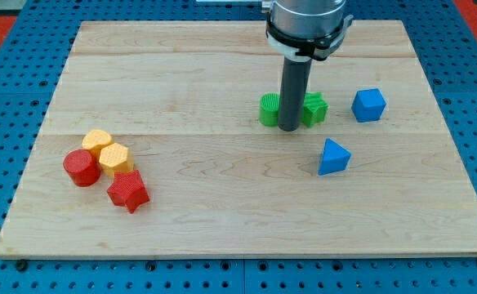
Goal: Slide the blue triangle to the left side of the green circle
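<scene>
The blue triangle [333, 157] lies on the wooden board right of centre. The green circle [269, 109] stands up and to the left of it, partly hidden behind my rod. A second green block [316, 109], its shape unclear, sits just right of the rod. My tip [290, 129] rests on the board between the two green blocks, at their front edge, up and to the left of the blue triangle and apart from it.
A blue cube [368, 104] sits right of the green blocks. At the view's left is a cluster: a yellow heart, a yellow hexagon, a red cylinder [81, 167] and a red star [127, 191]. The board's [222, 229] edges border a blue surface.
</scene>
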Controlling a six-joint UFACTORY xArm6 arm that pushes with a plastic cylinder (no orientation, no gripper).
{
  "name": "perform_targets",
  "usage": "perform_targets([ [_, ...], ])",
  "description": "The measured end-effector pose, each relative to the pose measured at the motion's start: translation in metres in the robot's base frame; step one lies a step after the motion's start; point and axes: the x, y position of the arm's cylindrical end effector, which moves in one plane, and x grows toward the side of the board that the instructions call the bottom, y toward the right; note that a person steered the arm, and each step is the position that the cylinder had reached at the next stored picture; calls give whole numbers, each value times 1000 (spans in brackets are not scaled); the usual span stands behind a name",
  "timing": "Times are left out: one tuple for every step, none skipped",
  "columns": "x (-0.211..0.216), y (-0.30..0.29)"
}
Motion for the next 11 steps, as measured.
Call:
perform_targets([
  [0,-10],
  [22,-10],
  [51,-12],
  [95,0],
  [95,28],
  [99,69],
  [88,95],
  [88,96],
  [80,81],
  [71,29],
  [81,7],
])
